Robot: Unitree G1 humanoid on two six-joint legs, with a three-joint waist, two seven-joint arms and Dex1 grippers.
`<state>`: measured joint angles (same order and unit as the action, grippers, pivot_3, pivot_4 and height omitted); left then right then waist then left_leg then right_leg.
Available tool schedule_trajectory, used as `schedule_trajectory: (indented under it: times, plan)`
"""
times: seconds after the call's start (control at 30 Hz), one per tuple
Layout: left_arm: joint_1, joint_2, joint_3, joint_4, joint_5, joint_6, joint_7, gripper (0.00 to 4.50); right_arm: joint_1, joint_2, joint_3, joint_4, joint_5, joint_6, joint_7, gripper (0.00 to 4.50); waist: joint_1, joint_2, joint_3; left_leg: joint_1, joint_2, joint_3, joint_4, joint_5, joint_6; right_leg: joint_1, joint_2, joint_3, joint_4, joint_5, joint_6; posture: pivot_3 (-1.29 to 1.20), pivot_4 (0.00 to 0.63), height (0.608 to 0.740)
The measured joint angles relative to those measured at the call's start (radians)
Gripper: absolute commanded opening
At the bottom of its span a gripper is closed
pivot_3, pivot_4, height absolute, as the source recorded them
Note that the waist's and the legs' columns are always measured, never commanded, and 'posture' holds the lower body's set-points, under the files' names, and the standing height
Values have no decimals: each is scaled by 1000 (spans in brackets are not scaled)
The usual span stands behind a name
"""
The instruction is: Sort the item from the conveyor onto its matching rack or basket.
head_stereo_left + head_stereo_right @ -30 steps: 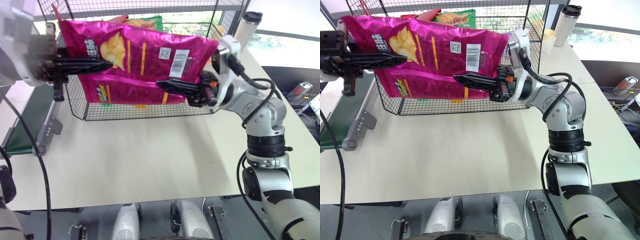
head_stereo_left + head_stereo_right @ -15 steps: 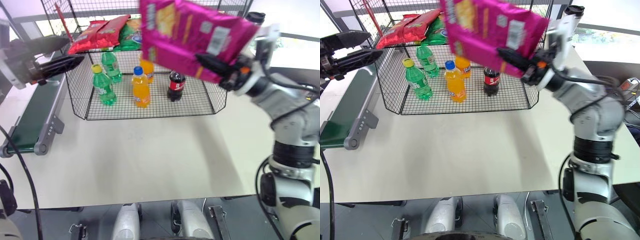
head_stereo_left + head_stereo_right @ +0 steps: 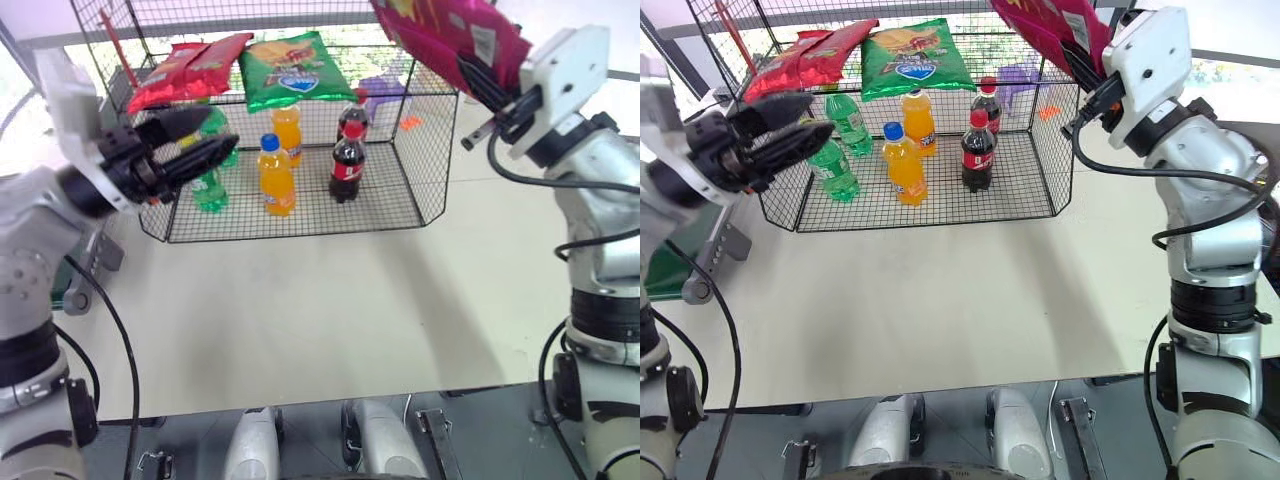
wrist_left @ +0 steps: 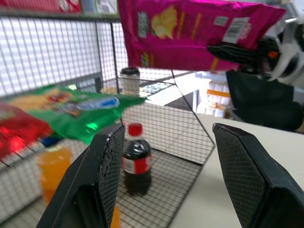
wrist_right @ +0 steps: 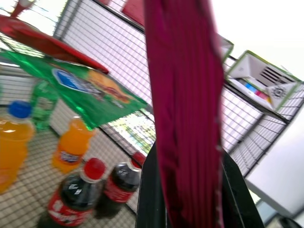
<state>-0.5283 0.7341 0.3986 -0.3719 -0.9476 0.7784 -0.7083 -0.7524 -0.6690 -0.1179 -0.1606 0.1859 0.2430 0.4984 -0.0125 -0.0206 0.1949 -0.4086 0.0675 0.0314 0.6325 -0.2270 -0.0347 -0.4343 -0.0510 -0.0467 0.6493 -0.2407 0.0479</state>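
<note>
In the head views, you can see that a second ago both grippers held the pink crisps bag (image 3: 450, 35) stretched flat in front of the rack (image 3: 290, 215). Now only the right gripper (image 3: 478, 72) has it, lifted high above the rack's right corner and partly cut off by the upper edge. The left gripper (image 3: 195, 140) has let go and dropped back to the rack's left front corner, its fingers spread apart with nothing between them. With the bag out of the way, you can see the rack's floor: green bottles (image 3: 208, 185), orange bottles (image 3: 275, 175) and two cola bottles (image 3: 345, 160). The upper shelf carries red bags (image 3: 185, 70) and a green bag (image 3: 288, 68). The cream table (image 3: 330, 300) in front of the rack is bare. The conveyor (image 3: 665, 270) peeks out behind the left arm.

In the left wrist view, your left fingers (image 4: 102, 180) stand wide apart, framing a cola bottle (image 4: 135, 159) inside the mesh. The pink bag hangs above the rack's far side, pinched by the right gripper (image 4: 237, 50).

In the right wrist view, your right fingers (image 5: 152, 194) are clamped on the bag's edge (image 5: 187, 109), which runs upright through the view. The green bag and bottles lie beyond it, well apart.
</note>
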Motion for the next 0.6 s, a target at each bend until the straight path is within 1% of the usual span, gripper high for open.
schedule_trajectory:
  times: [0.13, 0.23, 0.37, 0.6]
  plan:
    - [51, -13, 6, -47, -22, 0, 50, 3054, -88, -11, 128, 181, -237, -141, -87, 0, -3, 0, 0, 1, 0, 1, 0, 0, 0, 0, 0, 1, 0, 0, 0, 0, 150, 740]
    - [82, -30, 11, -86, -37, -4, 89, 3054, -162, 22, 237, 345, -402, -204, -159, 0, -3, 0, 0, 1, 0, 1, 0, 0, 0, 0, 0, 2, 0, 0, 0, 0, 150, 740]
    - [114, -39, 12, -112, -43, -10, 124, 3054, -237, 89, 319, 525, -511, -242, -232, 0, -2, 0, 0, 0, 0, 1, 0, 0, 0, 0, 1, 3, 0, 0, 0, 0, 150, 740]
    - [176, -52, 13, -150, -43, -35, 172, 3054, -428, 149, 363, 773, -608, -247, -300, 0, -1, 0, 0, 0, 0, 1, 0, 0, 0, 0, 1, 4, -1, 0, 0, 0, 150, 740]
